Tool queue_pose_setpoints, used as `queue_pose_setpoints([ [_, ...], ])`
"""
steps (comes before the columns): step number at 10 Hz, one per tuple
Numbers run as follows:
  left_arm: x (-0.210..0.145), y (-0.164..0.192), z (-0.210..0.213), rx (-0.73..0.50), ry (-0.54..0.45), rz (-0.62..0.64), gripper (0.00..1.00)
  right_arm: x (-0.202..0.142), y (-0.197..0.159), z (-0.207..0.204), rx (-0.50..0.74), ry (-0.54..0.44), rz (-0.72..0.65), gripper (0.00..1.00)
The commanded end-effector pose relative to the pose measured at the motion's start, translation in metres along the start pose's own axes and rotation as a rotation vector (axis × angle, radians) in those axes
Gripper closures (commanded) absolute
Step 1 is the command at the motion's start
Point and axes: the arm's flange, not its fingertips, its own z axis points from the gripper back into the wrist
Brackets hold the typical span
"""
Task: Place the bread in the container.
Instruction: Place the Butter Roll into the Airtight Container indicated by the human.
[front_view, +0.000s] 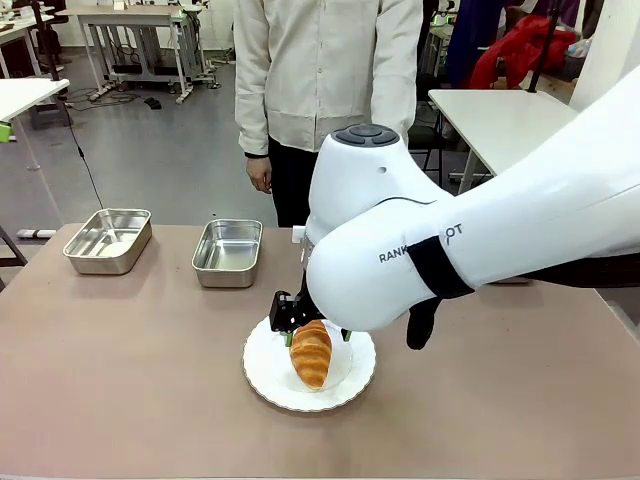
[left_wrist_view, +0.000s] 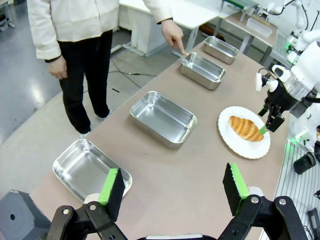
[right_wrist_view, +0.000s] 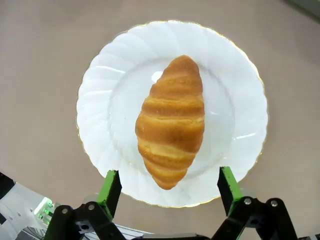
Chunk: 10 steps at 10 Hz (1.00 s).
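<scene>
**Bread** (right_wrist_view: 171, 122): one croissant, lying flat at the centre of the white plate (right_wrist_view: 100, 100). In the right wrist view its long axis runs from 12 to 6 o'clock. Expect it to be light, with a soft body under a flaky, ridged crust that dents or sheds under hard pressure. The tapered ends are judged weak. Take hold across the thick middle, pads on the flanks at 3 and 9 o'clock, with gentle closing force.

**Right gripper** (right_wrist_view: 169, 176): jaws spread wide, empty, poised over the plate with the bread's 6 o'clock tip between the pads.

**Left gripper** (left_wrist_view: 172, 176): jaws apart, holding nothing, well apart from the plate.

**Containers**: four steel pans (left_wrist_view: 162, 118) in a row along the table (front_view: 120, 380), all empty. In the left wrist view the person's hand (left_wrist_view: 172, 34) points a finger at the rim of the container (left_wrist_view: 202, 70), at about 11 o'clock from the plate. Whether the finger touches the rim cannot be told
</scene>
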Motion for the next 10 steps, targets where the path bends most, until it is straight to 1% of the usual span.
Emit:
queue_pose_setpoints([
  [1, 0.0, 0.0, 0.002, -0.008, -0.01, -0.016, 0.0, 0.009, 0.021, -0.014, -0.008, -0.032, -0.046, 0.0],
  [4, 0.0, 0.0, 0.002, -0.008, -0.01, -0.016, 0.0, 0.012, 0.028, -0.032, -0.065, -0.043, -0.105, 0.0],
  [7, 0.0, 0.0, 0.002, -0.008, -0.01, -0.016, 0.0, 0.016, 0.032, -0.047, -0.092, -0.055, -0.122, 0.0],
  [10, 0.0, 0.0, 0.002, -0.008, -0.01, -0.016, 0.0, 0.018, 0.027, -0.058, -0.117, -0.044, -0.146, 0.0],
])
